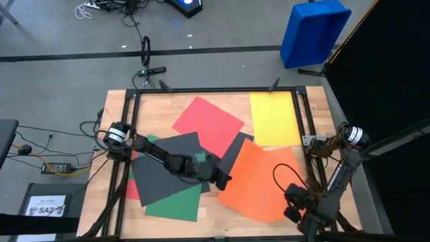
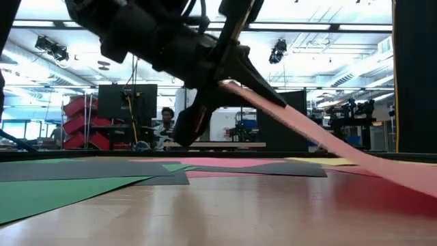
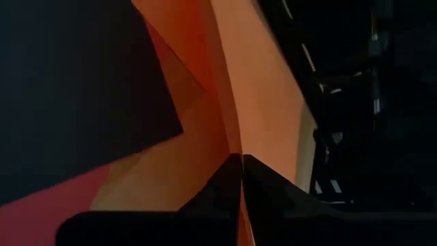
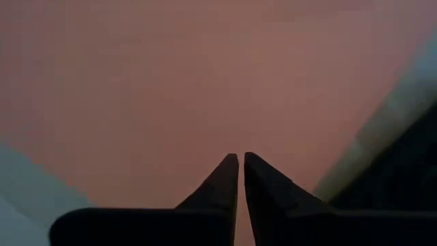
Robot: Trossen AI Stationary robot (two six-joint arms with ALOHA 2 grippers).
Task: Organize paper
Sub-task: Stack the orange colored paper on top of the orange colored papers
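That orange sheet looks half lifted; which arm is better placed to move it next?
The left. Its gripper is shut on the orange sheet, raising that edge off the table. The right gripper is shut over the sheet's far corner.

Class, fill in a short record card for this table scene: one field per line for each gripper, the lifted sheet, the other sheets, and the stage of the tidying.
Left gripper: shut on the orange sheet's edge, near the table's middle
Right gripper: shut, over the orange sheet's near right corner; grip on it unclear
Orange sheet: left edge raised off the table, sloping down to the right in the low view
Other sheets: yellow sheet, red sheet, black sheet, green sheet lying flat, scattered, overlapping
Stage: sheets not yet stacked
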